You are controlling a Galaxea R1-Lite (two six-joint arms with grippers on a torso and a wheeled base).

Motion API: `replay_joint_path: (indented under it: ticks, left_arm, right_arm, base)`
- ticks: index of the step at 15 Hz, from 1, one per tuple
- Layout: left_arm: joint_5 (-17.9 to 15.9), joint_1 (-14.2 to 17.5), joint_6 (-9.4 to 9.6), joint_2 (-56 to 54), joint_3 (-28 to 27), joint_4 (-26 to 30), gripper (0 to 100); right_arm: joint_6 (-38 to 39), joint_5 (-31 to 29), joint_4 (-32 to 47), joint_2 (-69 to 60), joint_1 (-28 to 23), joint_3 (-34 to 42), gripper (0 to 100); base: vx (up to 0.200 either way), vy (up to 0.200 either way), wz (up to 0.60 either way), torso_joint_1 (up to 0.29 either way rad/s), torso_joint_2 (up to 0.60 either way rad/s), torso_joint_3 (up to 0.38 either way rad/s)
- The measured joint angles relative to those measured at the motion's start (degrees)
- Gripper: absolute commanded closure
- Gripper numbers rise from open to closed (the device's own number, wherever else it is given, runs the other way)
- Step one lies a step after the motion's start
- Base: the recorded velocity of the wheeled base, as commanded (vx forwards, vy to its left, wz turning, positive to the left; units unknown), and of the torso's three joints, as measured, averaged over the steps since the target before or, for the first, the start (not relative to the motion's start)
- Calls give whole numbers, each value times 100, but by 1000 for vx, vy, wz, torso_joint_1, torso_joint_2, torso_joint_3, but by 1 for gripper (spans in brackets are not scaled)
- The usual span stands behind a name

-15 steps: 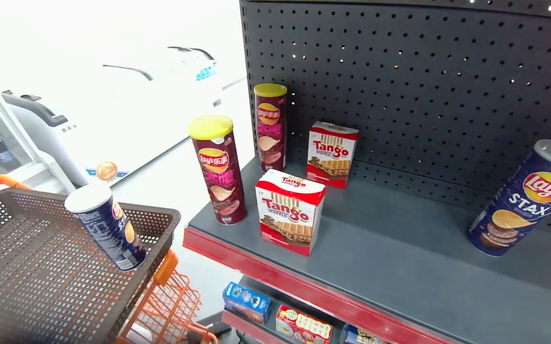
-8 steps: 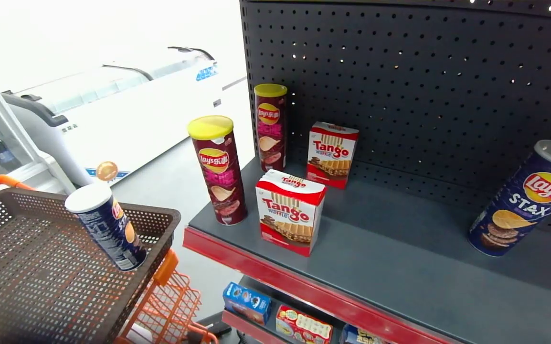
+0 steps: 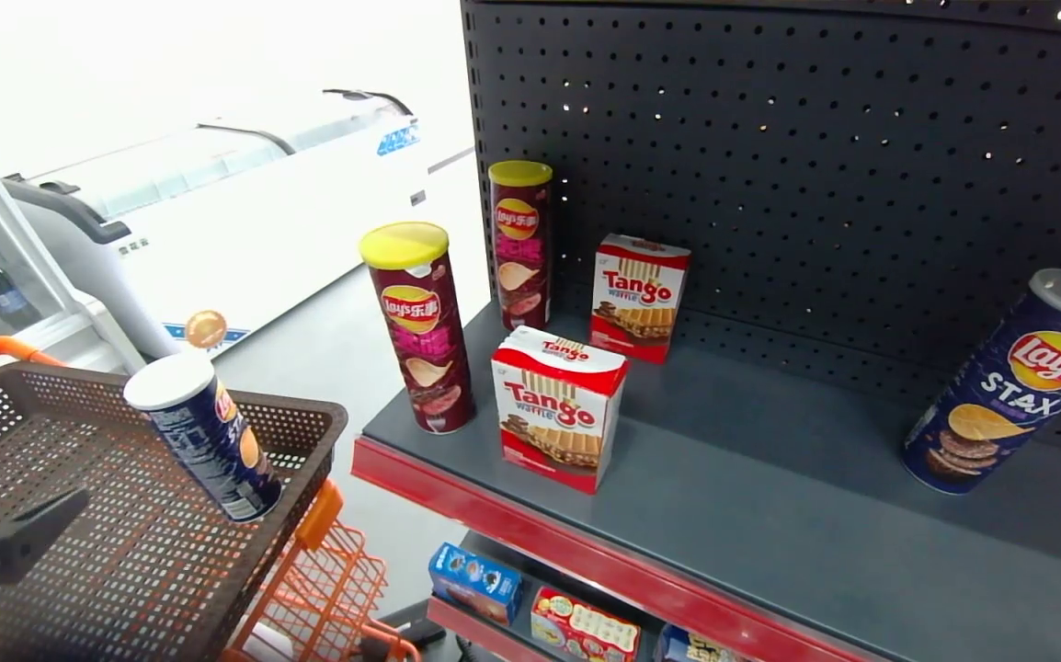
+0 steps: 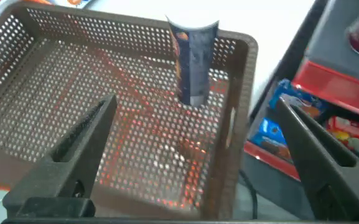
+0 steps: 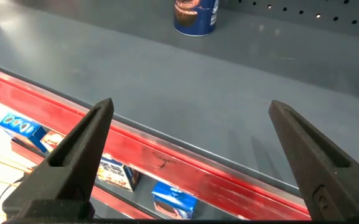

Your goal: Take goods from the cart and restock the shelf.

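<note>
black wedge-shaped fingers of the left gripper [image 4: 193,106] stand wide apart and hold nothing. the gripper hovers over the brown perforated plastic basket [image 4: 55,74], which sits on top of the orange wire cart [image 3: 328,588]. ahead of the gripper, in line with the gap between its fingers but not yet touched, stands a dark blue cylindrical chip can with a white lid [image 4: 193,62]. the can is in the basket's corner nearest the shelf, close to the basket wall.

beyond the cart is the dark grey metal shelf with a red front edge [image 3: 770,515]. it carries two maroon chip cans with yellow lids [image 3: 420,331] and two red and white wafer boxes [image 3: 558,409]. far to the right, by the black pegboard [image 3: 815,165], is a second dark blue chip can [image 3: 1009,386]. the right gripper [image 5: 190,107] is also spread open and empty, poised over a bare stretch of that shelf.

the step in hand appears to be the approach to pick the can out of the cart. the next move likely calls for bringing the left gripper forward until its fingers flank the can's middle. it would then close firmly without tipping the can or pushing it into the basket wall.
</note>
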Motion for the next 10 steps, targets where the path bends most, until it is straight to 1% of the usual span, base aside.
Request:
replay_joint_path:
  ticks: [1,2,4,5,7,10]
  left_arm:
    - [-22,85,66,522,59,-731,0]
    - [51,106,99,994,172,-1391,0]
    - [358,-17,123,1894,411,-2658,0]
    - [530,-100,121,2294,505,-3132,0]
    - [685,-224,44,2917,631,-3796,0]
    - [733,-434,-85,3633,813,-4658,0]
  right_arm:
    - [-2,2,0,0,0,0,0]
    - [-2,0,0,0,0,0,0]
    - [-2,0,0,0,0,0,0]
    - [-2,0,0,0,0,0,0]
    - [-2,0,0,0,0,0,0]
    - [-2,0,-2,0,0,0,0]
  base:
    - [0,0,0,0,0,0]
    - [0,0,0,0,0,0]
    - [0,0,0,0,0,0]
    - [0,0,0,0,0,0]
    - [0,0,0,0,0,0]
    - [0,0,0,0,0,0]
